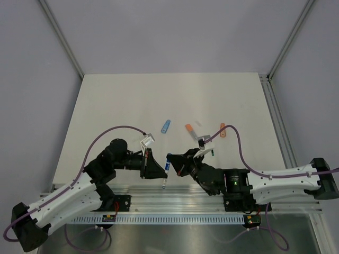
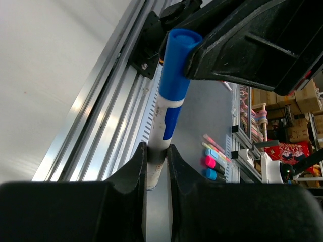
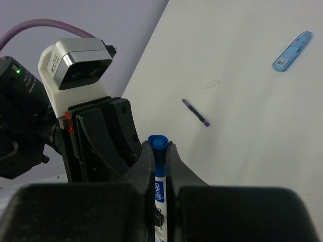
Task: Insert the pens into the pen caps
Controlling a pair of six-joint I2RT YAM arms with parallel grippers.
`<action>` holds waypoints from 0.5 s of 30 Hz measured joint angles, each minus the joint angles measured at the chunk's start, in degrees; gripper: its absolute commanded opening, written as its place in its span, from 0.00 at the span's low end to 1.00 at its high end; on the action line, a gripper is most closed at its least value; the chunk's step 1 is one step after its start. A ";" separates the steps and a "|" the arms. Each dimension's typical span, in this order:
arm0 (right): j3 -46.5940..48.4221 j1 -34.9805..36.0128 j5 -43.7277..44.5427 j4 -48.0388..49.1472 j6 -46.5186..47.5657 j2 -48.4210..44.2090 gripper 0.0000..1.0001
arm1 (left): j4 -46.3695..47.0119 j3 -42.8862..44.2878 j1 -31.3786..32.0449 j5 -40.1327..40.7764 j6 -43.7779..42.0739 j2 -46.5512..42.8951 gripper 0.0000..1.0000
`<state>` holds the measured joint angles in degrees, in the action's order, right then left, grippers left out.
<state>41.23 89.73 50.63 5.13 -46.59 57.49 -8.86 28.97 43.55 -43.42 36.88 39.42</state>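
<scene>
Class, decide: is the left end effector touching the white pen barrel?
Touching. The left wrist view shows the left end effector clamped on the white pen barrel, both fingers pressed against it with no gap.

Quantities recorded were: one blue-capped pen (image 2: 166, 118), one thin dark pen (image 3: 196, 112), one light blue cutter-like tool, one clear cap (image 3: 209, 85), one left orange piece (image 1: 188, 128), one right orange piece (image 1: 222, 130).

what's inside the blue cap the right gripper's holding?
The white pen barrel runs into the blue cap; the left gripper clamps the barrel. The tip, and how deep it sits, are hidden by the opaque cap.
</scene>
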 measured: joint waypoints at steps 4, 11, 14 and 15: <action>1.97 -0.79 -4.20 -3.91 3.39 -0.48 0.00 | 7.98 -4.46 4.44 3.28 1.95 -2.23 0.00; 5.66 -6.10 -12.94 -6.14 6.78 -0.55 0.04 | 14.86 -7.58 6.47 10.25 4.20 -6.62 0.00; 7.43 -6.95 -14.29 -7.17 8.00 -0.09 0.08 | 16.11 -7.74 6.51 11.19 4.52 -7.17 0.00; 7.76 -7.23 -14.56 -7.39 8.22 -0.02 0.10 | 16.35 -7.74 6.54 11.45 4.63 -7.19 0.00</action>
<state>48.99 82.50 36.07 -2.26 -38.37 57.47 7.49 21.23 50.09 -31.97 41.52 32.23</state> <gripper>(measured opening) 0.065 0.151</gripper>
